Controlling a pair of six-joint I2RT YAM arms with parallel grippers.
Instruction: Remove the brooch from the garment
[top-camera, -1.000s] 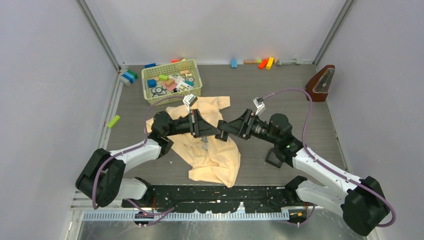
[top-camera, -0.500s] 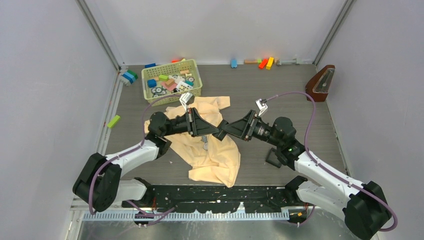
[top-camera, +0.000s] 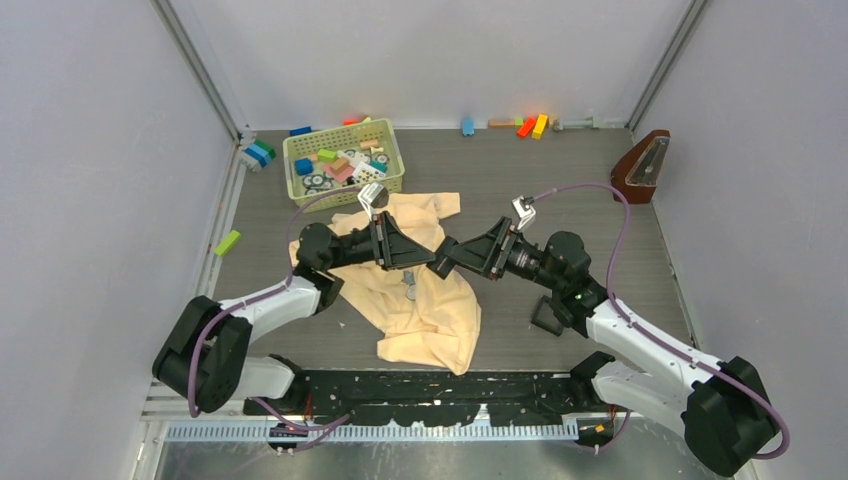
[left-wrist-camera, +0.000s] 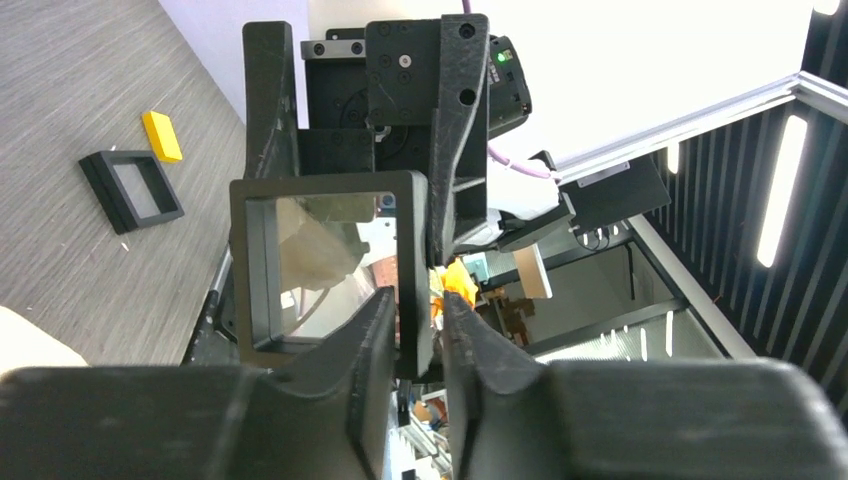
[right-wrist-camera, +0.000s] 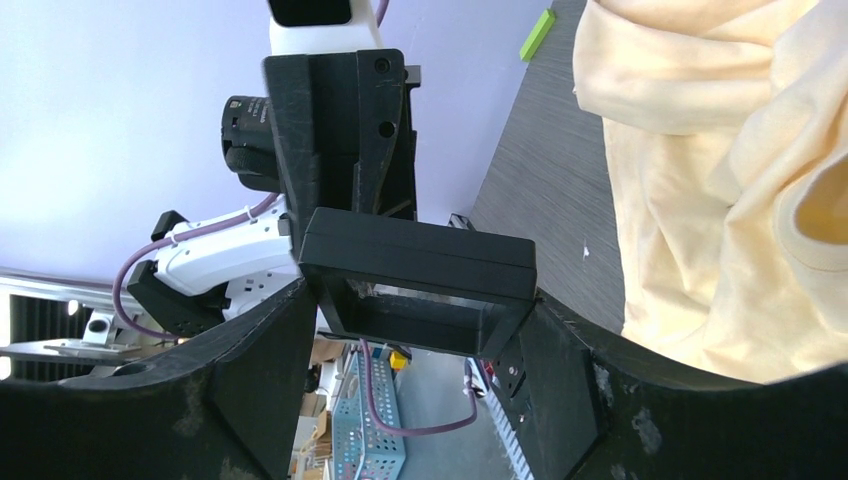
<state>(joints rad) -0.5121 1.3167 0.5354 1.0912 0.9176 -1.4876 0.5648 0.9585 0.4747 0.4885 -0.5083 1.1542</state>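
The pale yellow garment (top-camera: 430, 310) lies crumpled mid-table and also shows in the right wrist view (right-wrist-camera: 700, 180). My left gripper (top-camera: 430, 260) and right gripper (top-camera: 447, 260) meet above it, both on one black square tray (top-camera: 439, 262). In the left wrist view my left gripper (left-wrist-camera: 415, 300) is slightly open around one wall of the tray (left-wrist-camera: 240, 270). In the right wrist view my right gripper (right-wrist-camera: 420, 298) clamps the tray (right-wrist-camera: 420, 250) across its outer sides. A tiny grey-silver piece (top-camera: 409, 290) sits on the garment under the grippers. It is too small to tell whether it is the brooch.
A second black square tray (top-camera: 550, 315) lies on the table by the right arm, with a yellow block (left-wrist-camera: 160, 135) near it. A green basket of blocks (top-camera: 343, 163) stands at the back left. A metronome (top-camera: 645, 165) stands at the back right. A green block (top-camera: 227, 242) lies at the left.
Both grippers, with the tray between them, have barely moved. The grips and the garment look the same.
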